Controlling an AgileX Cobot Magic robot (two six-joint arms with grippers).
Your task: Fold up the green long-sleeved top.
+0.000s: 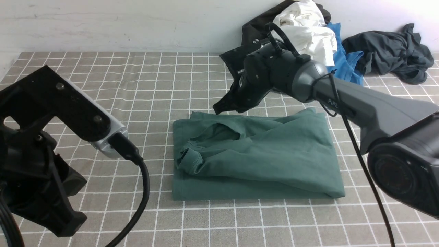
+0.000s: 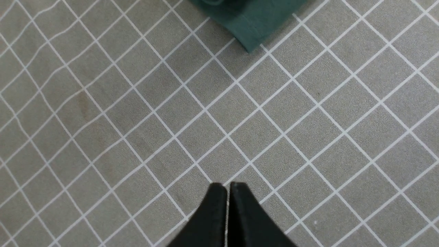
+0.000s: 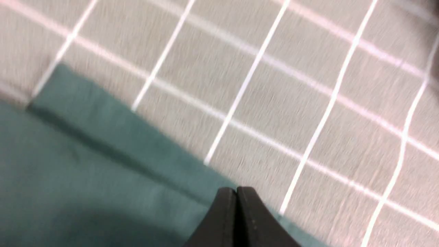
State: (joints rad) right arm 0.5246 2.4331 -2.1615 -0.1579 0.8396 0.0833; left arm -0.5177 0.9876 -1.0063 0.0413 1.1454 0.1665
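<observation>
Green long-sleeved top (image 1: 260,161) lies mid-surface (image 1: 137,85), folded to a rough rectangle. Long axis runs L–R across your front view, w/ a cuffed sleeve bunched on top at its left end. Right tool (image 1: 218,109): jaws pressed together, gripping nothing, hanging over the far edge near the far-left corner, so the top lies toward you and rightward of it. Left tool (image 2: 227,187): also closed, empty, well apart off the near-left corner. Right arm is nearer; any further tidy prob. starts there.

green long-sleeved top (image 2: 247,24): left wrist view catches one corner, the rest cut off
right wrist view: blurred all over
clothes pile (image 1: 308,34): lower part hidden behind the right arm (image 1: 360,103)
</observation>
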